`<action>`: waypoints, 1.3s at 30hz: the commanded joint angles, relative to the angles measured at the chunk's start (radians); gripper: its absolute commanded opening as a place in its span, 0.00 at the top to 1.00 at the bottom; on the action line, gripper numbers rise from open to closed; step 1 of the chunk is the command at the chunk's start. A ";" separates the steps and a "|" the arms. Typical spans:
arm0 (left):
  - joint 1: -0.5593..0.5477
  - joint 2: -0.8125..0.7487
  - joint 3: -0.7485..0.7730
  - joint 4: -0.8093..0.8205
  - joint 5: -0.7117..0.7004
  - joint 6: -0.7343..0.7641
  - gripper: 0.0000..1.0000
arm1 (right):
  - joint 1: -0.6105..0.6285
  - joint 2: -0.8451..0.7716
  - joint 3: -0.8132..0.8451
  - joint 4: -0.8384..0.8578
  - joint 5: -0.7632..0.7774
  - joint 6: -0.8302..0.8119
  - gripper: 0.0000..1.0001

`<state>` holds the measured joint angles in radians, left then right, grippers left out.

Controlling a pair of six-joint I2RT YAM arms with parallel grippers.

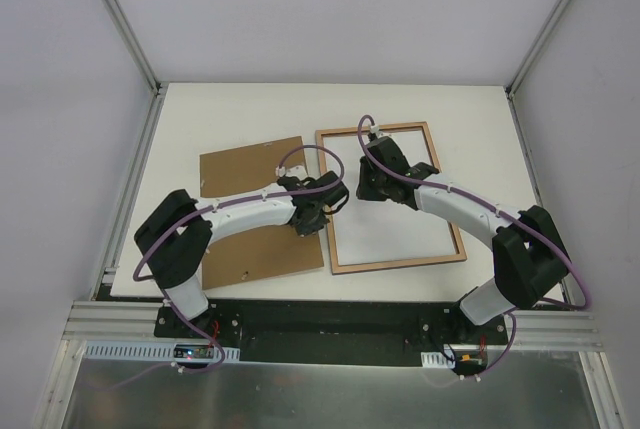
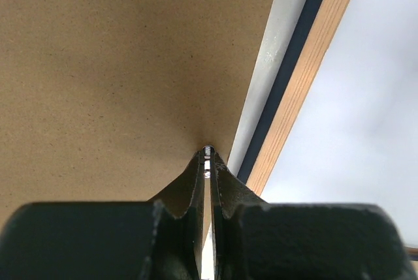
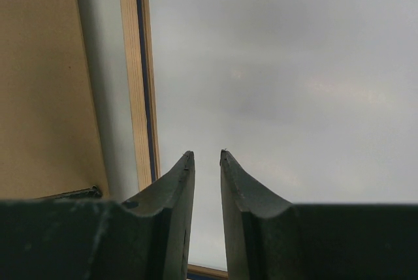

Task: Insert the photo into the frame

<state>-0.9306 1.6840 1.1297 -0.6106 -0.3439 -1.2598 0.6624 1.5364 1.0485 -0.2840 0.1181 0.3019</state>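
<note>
We noted the left end effector (image 2: 208, 152) closed on the frame-side edge of the backing board (image 2: 117, 64). We found the right end effector (image 3: 207, 153) slightly parted, empty, above the frame (image 1: 395, 265). It lay wood-back up, right of the worktop (image 1: 250, 109) centre, presumably for loading. Only wrist views showed its navy lip. The photo we couldn't pick out.

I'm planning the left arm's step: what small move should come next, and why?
Probably lift the backing board slightly and ease it right over the frame. The left gripper sits shut on the board's edge beside the back-up frame. The right gripper hovers over its opening.
</note>
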 commanded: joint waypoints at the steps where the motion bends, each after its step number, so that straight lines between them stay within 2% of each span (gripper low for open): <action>1: -0.010 0.026 0.065 -0.014 0.022 0.020 1.00 | -0.004 -0.025 -0.005 0.019 0.006 0.009 0.75; 18: -0.011 0.172 0.239 -0.009 0.069 0.046 1.00 | -0.087 -0.113 -0.123 0.052 -0.054 0.002 0.75; 30: -0.010 0.215 0.311 0.014 0.109 0.123 1.00 | -0.087 -0.124 -0.206 0.144 -0.193 0.008 0.70; 36: -0.007 0.146 0.277 0.051 0.098 0.189 0.68 | -0.089 -0.137 -0.238 0.151 -0.209 -0.012 0.61; 39: 0.004 0.097 0.248 0.055 0.105 0.220 0.58 | -0.087 -0.144 -0.248 0.163 -0.234 -0.023 0.57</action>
<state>-0.9298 1.8881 1.3964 -0.5671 -0.2424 -1.1011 0.5747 1.4437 0.8089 -0.1638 -0.0704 0.2981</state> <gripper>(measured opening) 0.374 0.417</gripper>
